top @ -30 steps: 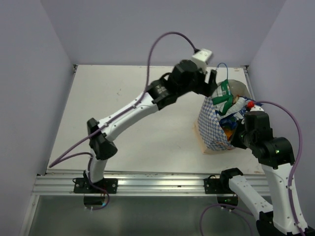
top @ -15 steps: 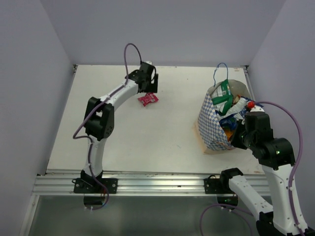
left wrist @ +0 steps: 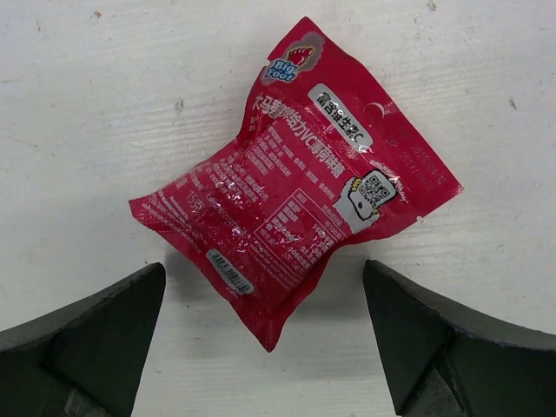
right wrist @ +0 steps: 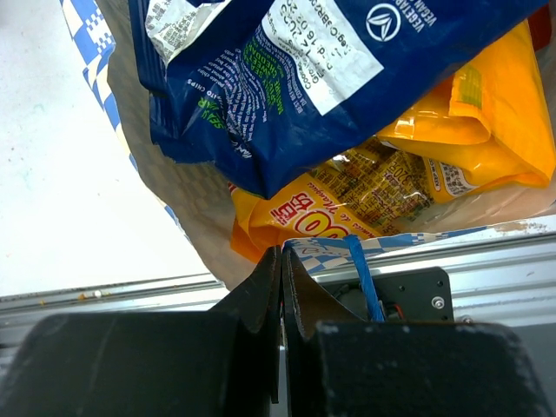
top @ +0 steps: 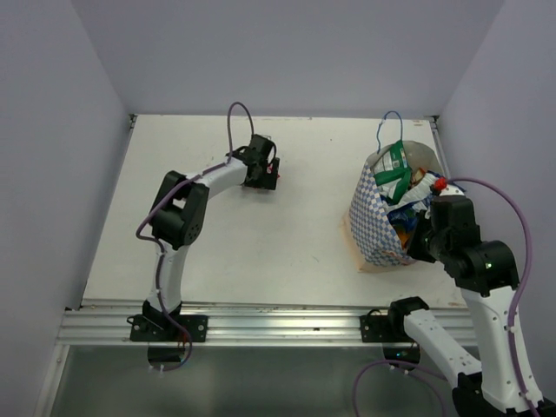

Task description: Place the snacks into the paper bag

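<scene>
The tiny pink packet (left wrist: 295, 182) lies flat on the white table. My left gripper (left wrist: 263, 287) is open right above it, one finger on each side of its near corner, not touching. In the top view the left gripper (top: 262, 174) covers the packet almost fully. The paper bag (top: 373, 221) stands at the right, holding a green-white packet (top: 395, 165), a blue-white packet (right wrist: 287, 78) and orange packets (right wrist: 469, 113). My right gripper (right wrist: 281, 261) is shut on the bag's near rim (right wrist: 382, 243); in the top view it (top: 424, 243) is at the bag's right side.
The bag's blue cord handle (top: 387, 126) sticks up near the back wall. Grey walls enclose the table on three sides. An aluminium rail (top: 261, 323) runs along the near edge.
My left arm has swung from the bag's mouth back to the far-left middle of the table and come down over the pink packet. The right arm has not moved.
</scene>
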